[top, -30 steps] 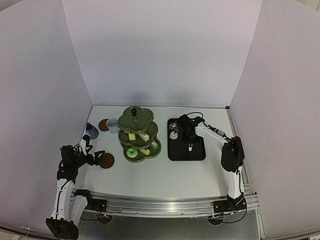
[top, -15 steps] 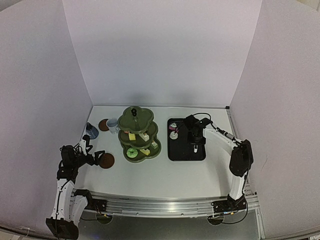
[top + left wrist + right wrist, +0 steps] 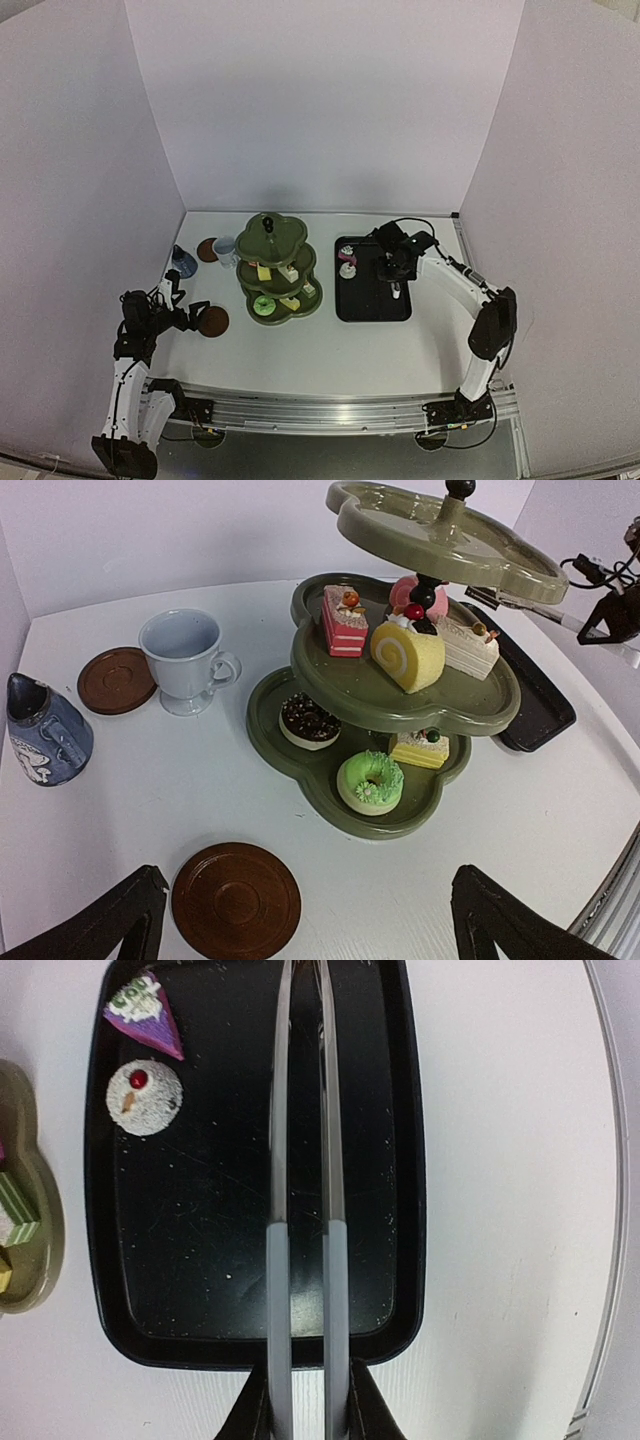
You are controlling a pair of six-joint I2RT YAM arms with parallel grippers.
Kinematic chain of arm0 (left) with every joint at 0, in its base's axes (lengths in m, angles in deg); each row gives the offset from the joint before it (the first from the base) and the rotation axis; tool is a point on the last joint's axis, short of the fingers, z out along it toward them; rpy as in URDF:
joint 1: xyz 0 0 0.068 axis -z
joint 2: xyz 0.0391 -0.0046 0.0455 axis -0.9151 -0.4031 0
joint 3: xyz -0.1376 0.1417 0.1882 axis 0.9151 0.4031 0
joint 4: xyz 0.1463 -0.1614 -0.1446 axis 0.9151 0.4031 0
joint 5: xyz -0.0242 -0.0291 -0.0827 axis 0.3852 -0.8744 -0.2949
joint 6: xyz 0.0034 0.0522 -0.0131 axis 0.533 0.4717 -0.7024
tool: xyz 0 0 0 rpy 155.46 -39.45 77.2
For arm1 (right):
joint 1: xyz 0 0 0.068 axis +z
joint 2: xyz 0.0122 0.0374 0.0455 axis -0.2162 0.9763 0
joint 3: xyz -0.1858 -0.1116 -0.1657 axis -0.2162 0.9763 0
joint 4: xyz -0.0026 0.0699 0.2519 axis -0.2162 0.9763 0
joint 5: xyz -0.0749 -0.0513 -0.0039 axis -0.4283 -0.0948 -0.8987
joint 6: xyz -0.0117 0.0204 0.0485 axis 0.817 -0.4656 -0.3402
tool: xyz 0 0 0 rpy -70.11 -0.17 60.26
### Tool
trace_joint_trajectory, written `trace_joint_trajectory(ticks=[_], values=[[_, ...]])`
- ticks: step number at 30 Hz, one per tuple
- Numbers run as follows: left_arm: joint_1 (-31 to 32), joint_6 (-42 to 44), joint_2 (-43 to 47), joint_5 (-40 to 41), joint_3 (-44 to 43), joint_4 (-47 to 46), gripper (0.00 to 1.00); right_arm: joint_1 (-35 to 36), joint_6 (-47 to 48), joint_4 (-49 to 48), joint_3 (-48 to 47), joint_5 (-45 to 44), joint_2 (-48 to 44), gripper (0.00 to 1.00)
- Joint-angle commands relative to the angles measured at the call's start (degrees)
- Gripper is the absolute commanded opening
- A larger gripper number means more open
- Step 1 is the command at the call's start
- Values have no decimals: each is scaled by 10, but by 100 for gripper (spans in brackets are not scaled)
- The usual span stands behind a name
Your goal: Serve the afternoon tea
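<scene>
The olive-green three-tier stand [image 3: 277, 265] holds several small cakes; the left wrist view shows a pink slice [image 3: 344, 622], a yellow roll [image 3: 408, 655] and a green ring cake [image 3: 370, 782] on it. A white round cake [image 3: 145, 1098] and a pink wedge cake [image 3: 143, 1012] lie in the black tray [image 3: 405, 1160]. My right gripper [image 3: 397, 268] is shut on the thin metal tongs [image 3: 305, 1160], which are held over the tray to the right of those cakes. My left gripper [image 3: 190, 315] is open and empty beside the near brown coaster [image 3: 235, 900].
The white mug [image 3: 185, 660], the second coaster [image 3: 115, 680] and the blue-grey pot [image 3: 45, 735] stand at the far left, behind the left gripper. The stand's edge [image 3: 25, 1260] lies just left of the tray. White walls enclose the table on three sides.
My right arm has swung to the right with the tongs, away from the two cakes in the tray. The left arm has not moved.
</scene>
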Motion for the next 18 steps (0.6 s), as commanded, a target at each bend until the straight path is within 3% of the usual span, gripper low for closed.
trace_joint_trajectory(ticks=[1, 11, 18], values=[[-2, 8, 4, -11, -10, -11, 100, 2, 77, -22, -79, -3, -63, 0], [-2, 0, 10, -17, -10, -10, 100, 99, 294, -42, -207, 50, -44, 0], [-1, -4, 11, -17, -10, -9, 100, 137, 346, -43, -241, 82, -15, 0]])
